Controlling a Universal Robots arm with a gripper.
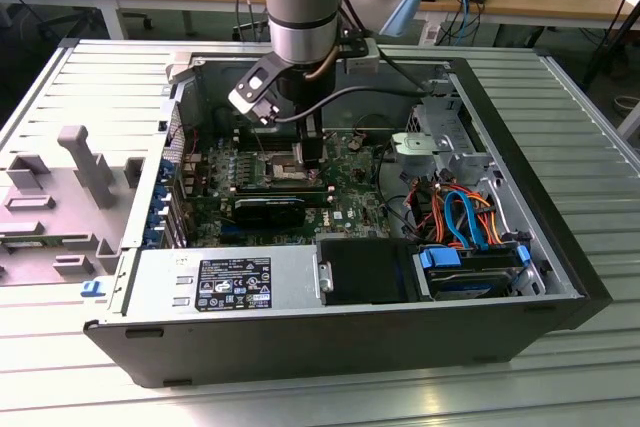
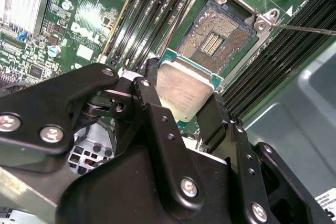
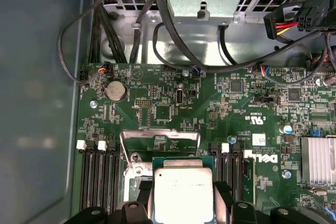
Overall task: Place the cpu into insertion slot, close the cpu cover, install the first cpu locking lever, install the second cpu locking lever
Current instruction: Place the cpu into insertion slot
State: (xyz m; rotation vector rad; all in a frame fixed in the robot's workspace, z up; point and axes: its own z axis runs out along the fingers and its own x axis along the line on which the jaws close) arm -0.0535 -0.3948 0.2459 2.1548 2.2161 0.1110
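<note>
Cpu [image 2: 187,84] was clamped between gripper [image 2: 183,95] fingers, near insertion slot [image 2: 216,39], not yet seated. Risk judged: skewed lowering could damage that slot

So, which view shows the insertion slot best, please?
The second wrist view: the insertion slot lies uncovered, contacts plain, beyond the cpu held by the gripper. In the first wrist view the cpu largely hides it; in the exterior view most of it shows, but small.

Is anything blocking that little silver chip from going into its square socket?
Nothing visible does. The end effector grips the cpu near the insertion slot, whose pin field lies bare, with the cpu cover raised off it.
</note>
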